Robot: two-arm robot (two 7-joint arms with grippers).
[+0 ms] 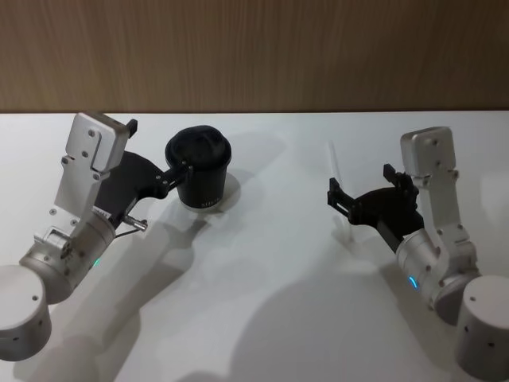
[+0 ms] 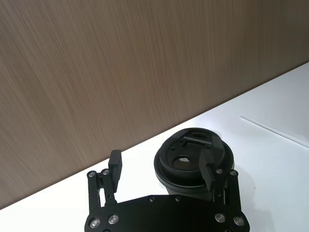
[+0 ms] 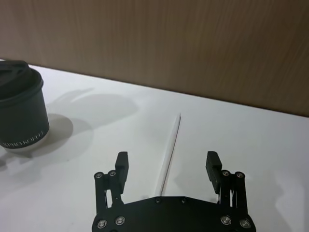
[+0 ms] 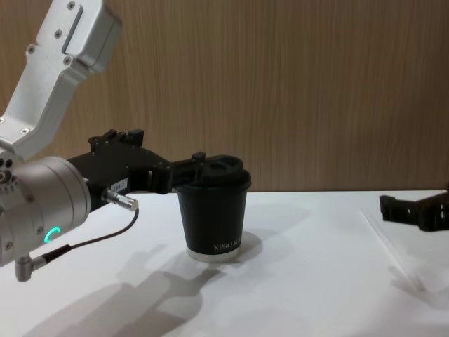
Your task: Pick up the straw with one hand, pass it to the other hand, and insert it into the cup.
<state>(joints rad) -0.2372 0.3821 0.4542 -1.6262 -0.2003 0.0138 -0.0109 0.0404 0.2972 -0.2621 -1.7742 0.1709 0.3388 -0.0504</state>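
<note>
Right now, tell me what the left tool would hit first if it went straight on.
The cup: one finger of the left tool sits at its lid rim; contact is unclear.

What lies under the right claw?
A thin white plastic straw lies flat on the white table, beneath the open right claw. The claw itself covers one end of it.

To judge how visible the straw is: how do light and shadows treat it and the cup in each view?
Head view: the straw nearly fades into the white table; soft overlapping shadows fall around the cup. Right wrist view: a thin shadow outlines the straw. Chest view: shadows pool left of the cup.
</note>
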